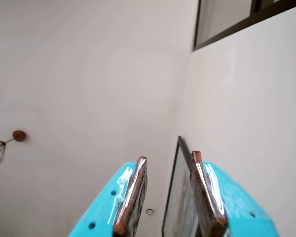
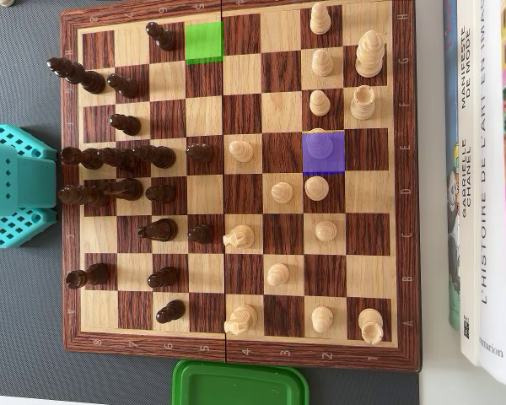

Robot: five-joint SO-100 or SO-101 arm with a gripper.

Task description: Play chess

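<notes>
Pointing up at ceiling in wrist view, gripper (image 1: 167,160) shows fingers apart, nothing between; chessboard not in that view. In overhead view, teal arm base (image 2: 15,184) sits at left edge, just beside chessboard (image 2: 236,348). Game looks mid-way: dark pieces crowd left half, light pieces spread on right. Light piece (image 2: 320,145) stands on purple square; green square (image 2: 203,40) near top edge empty, so move seems not yet done. Centre files are crowded; books (image 2: 485,169) close along right edge.
</notes>
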